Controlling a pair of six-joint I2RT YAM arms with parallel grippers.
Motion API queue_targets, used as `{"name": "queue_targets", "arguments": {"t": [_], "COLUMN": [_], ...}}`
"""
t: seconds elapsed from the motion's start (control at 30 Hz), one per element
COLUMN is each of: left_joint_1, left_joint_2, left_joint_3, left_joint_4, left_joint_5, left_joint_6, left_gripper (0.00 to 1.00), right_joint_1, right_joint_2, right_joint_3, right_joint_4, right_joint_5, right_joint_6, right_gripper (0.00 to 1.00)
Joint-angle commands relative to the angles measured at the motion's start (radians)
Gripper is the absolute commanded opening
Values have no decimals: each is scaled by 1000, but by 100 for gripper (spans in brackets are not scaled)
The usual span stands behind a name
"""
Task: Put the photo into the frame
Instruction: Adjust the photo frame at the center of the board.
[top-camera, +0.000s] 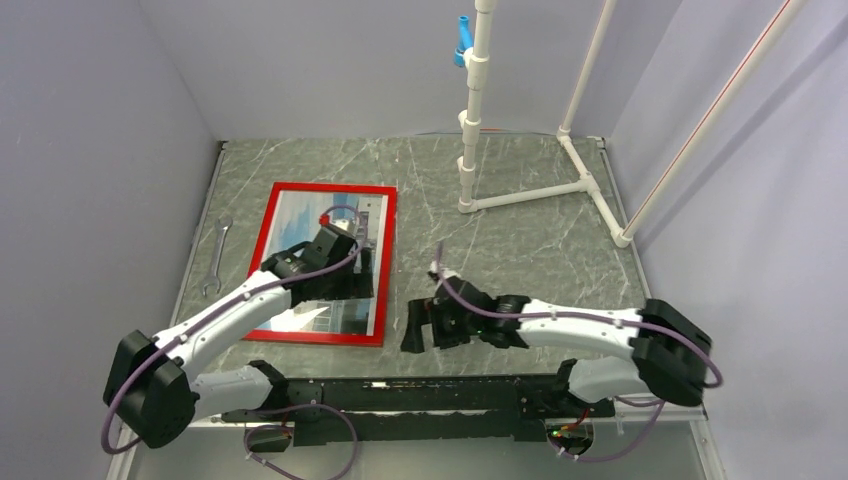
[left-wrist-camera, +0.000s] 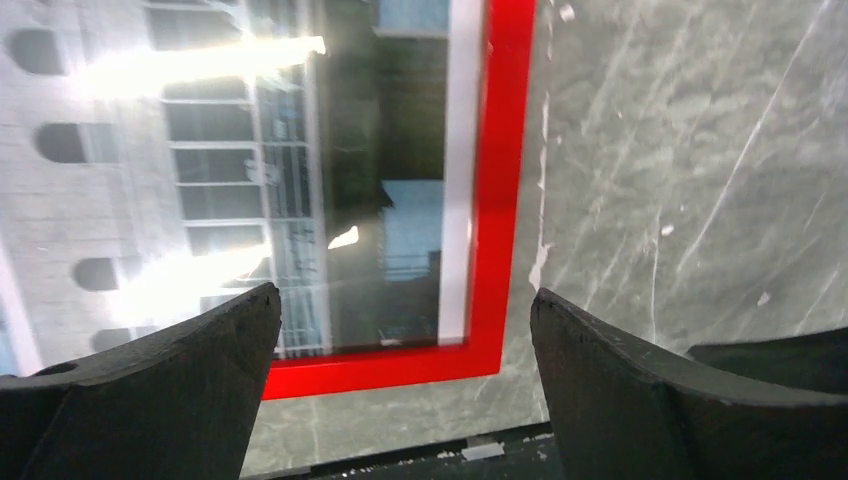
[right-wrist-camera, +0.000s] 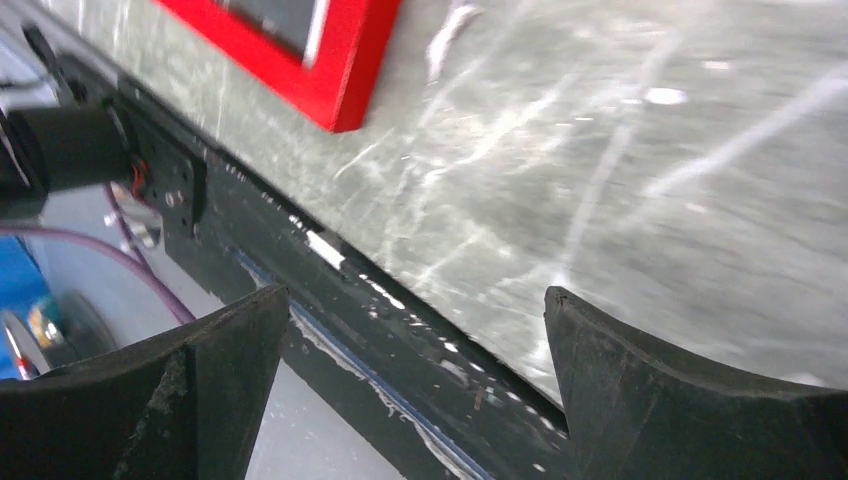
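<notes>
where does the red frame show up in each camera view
top external: the frame lies left of centre on the table, partly under the left arm
left wrist: its near right corner sits centre, between the fingers
right wrist: only that corner, top left
shared landmark: the black rail along the table's near edge, just past that corner

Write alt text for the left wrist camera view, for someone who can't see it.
A red frame lies flat on a grey marbled table, one corner in view, with the glare-streaked photo of a white building showing inside it. The left gripper is open, its two black fingers at the bottom edge.
</notes>
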Motion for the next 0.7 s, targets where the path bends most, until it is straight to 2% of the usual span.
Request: {"name": "queue_targets", "arguments": {"t": [0.0,0.17,0.3,0.47,0.67], "left_joint_1": [-112,-194,-236,-284,-352], "left_joint_2": [76,236,357,456,556], "left_joint_3": [42,101,136,175,234], "left_joint_4": [-11,-1,16,23,-20], "left_joint_5": [-33,-77,-113,-150,-205], "left_joint_6": [-91,-119,-124,-122,-126], "left_gripper": [97,93,85,72,58], "right_joint_1": [-98,-216,-274,-309,-326], "right_joint_2": [-198,-463,-585,-611,-566], "right_joint_3": [-98,-176,-196,-212,-203], "right_joint_4": [-67,-189,-294,-336,-322], "right_joint_5": [66,142,154,120,104], "right_joint_6": [73,97,93,89,72], "right_gripper": [100,100,100,100,100]}}
